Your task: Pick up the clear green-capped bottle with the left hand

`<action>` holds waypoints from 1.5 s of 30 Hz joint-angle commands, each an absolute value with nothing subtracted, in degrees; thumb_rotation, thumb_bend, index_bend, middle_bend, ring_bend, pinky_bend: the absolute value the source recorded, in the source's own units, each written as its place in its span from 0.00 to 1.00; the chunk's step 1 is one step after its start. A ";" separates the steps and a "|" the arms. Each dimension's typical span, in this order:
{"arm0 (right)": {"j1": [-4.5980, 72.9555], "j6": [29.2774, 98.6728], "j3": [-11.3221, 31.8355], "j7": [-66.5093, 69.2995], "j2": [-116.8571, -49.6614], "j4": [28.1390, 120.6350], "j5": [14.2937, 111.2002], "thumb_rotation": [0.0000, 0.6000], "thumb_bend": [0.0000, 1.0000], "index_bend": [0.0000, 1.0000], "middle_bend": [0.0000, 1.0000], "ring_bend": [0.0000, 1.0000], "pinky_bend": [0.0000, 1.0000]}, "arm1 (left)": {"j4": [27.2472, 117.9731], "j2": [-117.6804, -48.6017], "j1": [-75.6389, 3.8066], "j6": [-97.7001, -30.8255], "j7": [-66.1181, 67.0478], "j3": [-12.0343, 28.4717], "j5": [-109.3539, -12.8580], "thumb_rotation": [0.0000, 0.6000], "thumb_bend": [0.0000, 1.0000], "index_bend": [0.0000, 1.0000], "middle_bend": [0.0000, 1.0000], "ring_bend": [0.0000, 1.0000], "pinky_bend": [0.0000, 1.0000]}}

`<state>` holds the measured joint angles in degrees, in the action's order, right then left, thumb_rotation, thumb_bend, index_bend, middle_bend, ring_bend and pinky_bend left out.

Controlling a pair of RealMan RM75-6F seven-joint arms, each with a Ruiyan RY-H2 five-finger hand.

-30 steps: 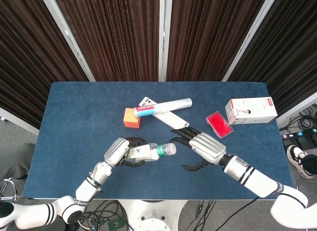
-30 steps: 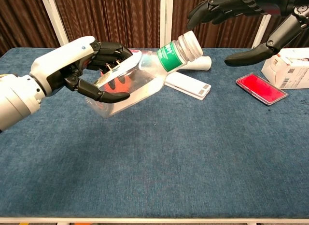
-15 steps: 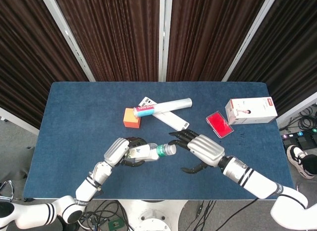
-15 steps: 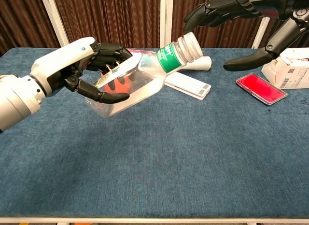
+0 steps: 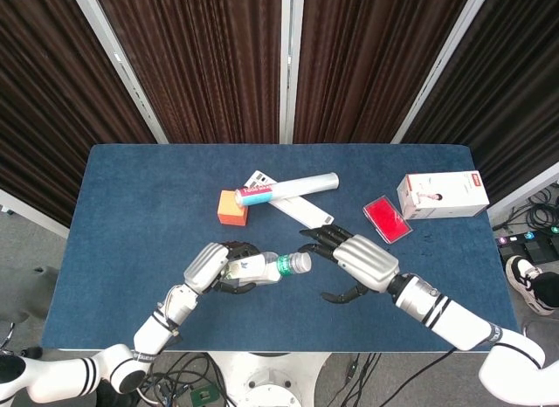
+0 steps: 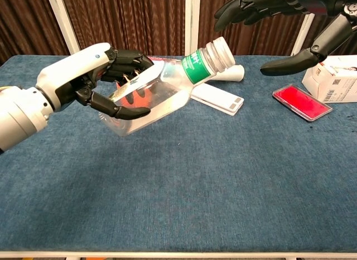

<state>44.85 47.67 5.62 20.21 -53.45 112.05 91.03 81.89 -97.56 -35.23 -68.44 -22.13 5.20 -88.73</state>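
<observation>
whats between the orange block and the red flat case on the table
In the head view, the white tube and the flat white box under it lie between the orange block and the red flat case, then bare blue cloth.

Left hand (image 5: 210,267) grips bottle (image 5: 266,267); right hand (image 5: 354,263) spread nearby.

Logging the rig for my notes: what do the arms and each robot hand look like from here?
Both arms are glossy white tubes with black bands near the wrists. The left robot hand and the right robot hand each have a silver-white shell over the back and black jointed fingers. Small markings and a loose cable show on them.
</observation>
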 commanded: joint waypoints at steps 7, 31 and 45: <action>45.84 44.94 5.46 18.96 -54.09 111.37 89.00 0.80 0.20 0.18 0.00 0.00 0.00 | 82.06 -97.42 -35.28 -68.62 -22.25 5.15 -88.96 1.00 0.45 0.49 0.51 0.42 0.48; 45.18 47.55 5.03 19.76 -53.11 112.99 92.03 0.80 0.20 0.18 0.00 0.00 0.00 | 81.49 -97.65 -35.28 -68.38 -22.19 5.07 -88.61 1.00 0.45 0.49 0.51 0.42 0.48; 43.62 51.66 6.71 14.79 -56.30 110.58 88.74 1.00 0.23 0.18 0.01 0.00 0.00 | 82.46 -97.53 -35.09 -68.48 -23.71 5.51 -87.94 1.00 0.45 0.49 0.51 0.42 0.48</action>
